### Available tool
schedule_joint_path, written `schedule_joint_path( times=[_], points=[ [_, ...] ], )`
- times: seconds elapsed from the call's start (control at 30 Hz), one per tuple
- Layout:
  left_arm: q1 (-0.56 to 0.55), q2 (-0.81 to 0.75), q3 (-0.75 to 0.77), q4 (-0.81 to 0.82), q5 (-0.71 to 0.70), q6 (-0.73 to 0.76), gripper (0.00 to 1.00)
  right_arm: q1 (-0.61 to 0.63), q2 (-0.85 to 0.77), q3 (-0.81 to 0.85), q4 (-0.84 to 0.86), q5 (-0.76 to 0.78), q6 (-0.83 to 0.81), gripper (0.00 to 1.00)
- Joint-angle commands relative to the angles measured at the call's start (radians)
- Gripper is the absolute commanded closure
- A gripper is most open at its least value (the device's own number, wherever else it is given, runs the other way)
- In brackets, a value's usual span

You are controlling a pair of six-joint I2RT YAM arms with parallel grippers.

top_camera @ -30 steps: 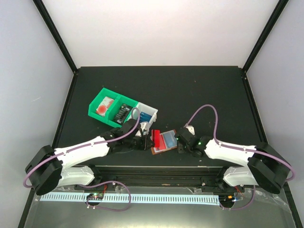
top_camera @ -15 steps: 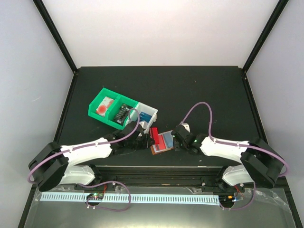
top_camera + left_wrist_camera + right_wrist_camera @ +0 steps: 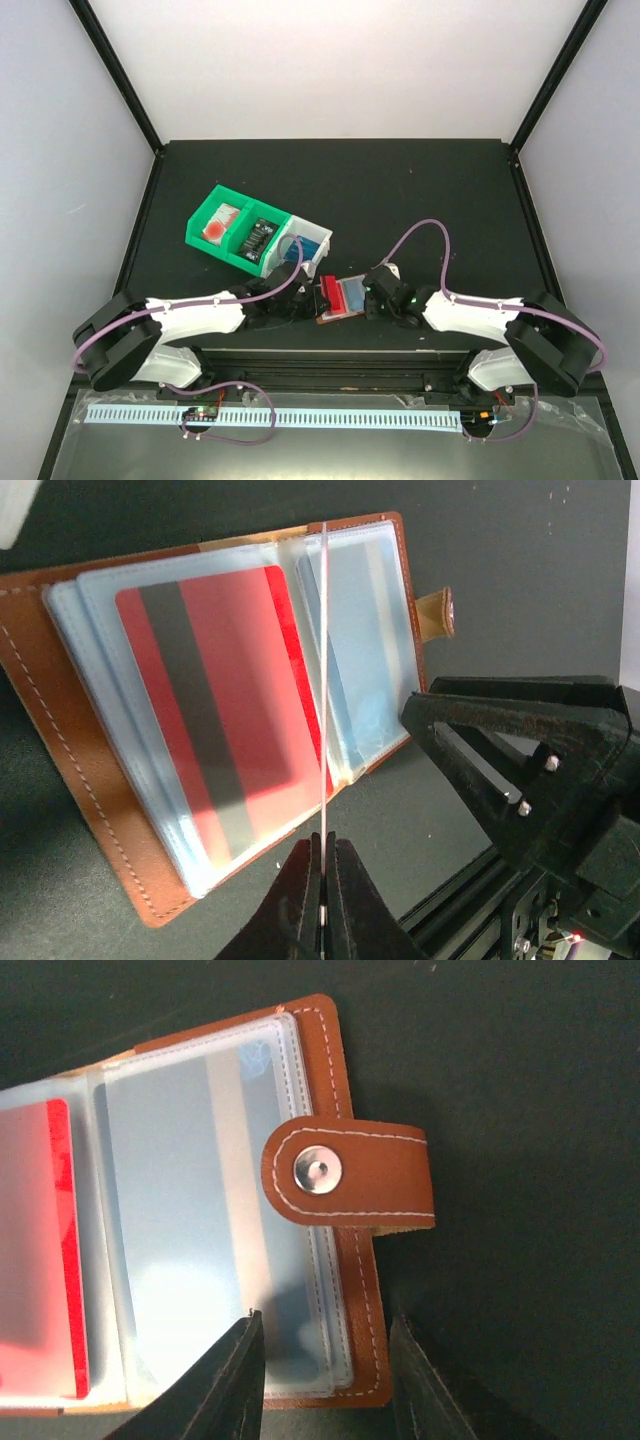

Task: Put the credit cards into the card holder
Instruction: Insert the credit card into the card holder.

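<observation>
Open brown card holder (image 3: 347, 300) at six o'clock on the table (image 3: 420, 200), partly filled, with one more card poised over it.
A red card (image 3: 205, 720) sits in one of its clear pockets. The left gripper (image 3: 322, 880) pinches a second card (image 3: 323, 680) edge-on above the fold. The right gripper (image 3: 325, 1330) is spread across the snap-tab edge, gripping nothing. Two more credit cards (image 3: 218, 228) appear to wait in the green bin (image 3: 203, 240) at ten o'clock. No writing is legible.
</observation>
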State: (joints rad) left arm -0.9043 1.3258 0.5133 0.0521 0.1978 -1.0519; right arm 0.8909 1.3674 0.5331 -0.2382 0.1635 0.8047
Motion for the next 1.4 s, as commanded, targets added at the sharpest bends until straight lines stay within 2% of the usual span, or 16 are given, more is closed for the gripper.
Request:
schedule_joint_path(
  times=[0.0,0.23,0.5,0.67,0.77,0.87,0.93,1.37],
  points=[
    [-0.011,0.022,-0.017,0.058,-0.012,-0.028,0.98,0.001,-0.027,-0.054,-0.005,-0.112,0.076,0.65],
    [-0.017,0.063,-0.018,0.094,0.001,-0.033,0.98,0.011,-0.09,-0.082,-0.002,-0.167,0.141,0.68],
    [-0.016,0.078,0.018,0.117,0.04,-0.042,0.98,0.011,-0.063,-0.07,-0.033,-0.115,0.129,0.68],
    [-0.016,0.055,0.023,0.1,0.014,-0.044,0.98,0.012,-0.079,-0.063,-0.062,-0.077,0.128,0.69],
    [-0.016,0.076,0.034,0.104,0.021,-0.036,0.98,0.01,-0.089,-0.047,-0.077,-0.068,0.106,0.65],
    [-0.016,0.108,0.037,0.138,0.049,-0.036,0.98,0.011,-0.1,-0.024,-0.084,-0.063,0.078,0.54],
    [-0.015,0.123,0.04,0.151,0.065,-0.039,0.98,0.011,-0.105,-0.009,-0.092,-0.054,0.063,0.5],
    [-0.015,0.134,0.037,0.116,0.065,-0.05,0.98,0.012,0.008,0.047,-0.093,-0.074,0.017,0.5]
  ],
)
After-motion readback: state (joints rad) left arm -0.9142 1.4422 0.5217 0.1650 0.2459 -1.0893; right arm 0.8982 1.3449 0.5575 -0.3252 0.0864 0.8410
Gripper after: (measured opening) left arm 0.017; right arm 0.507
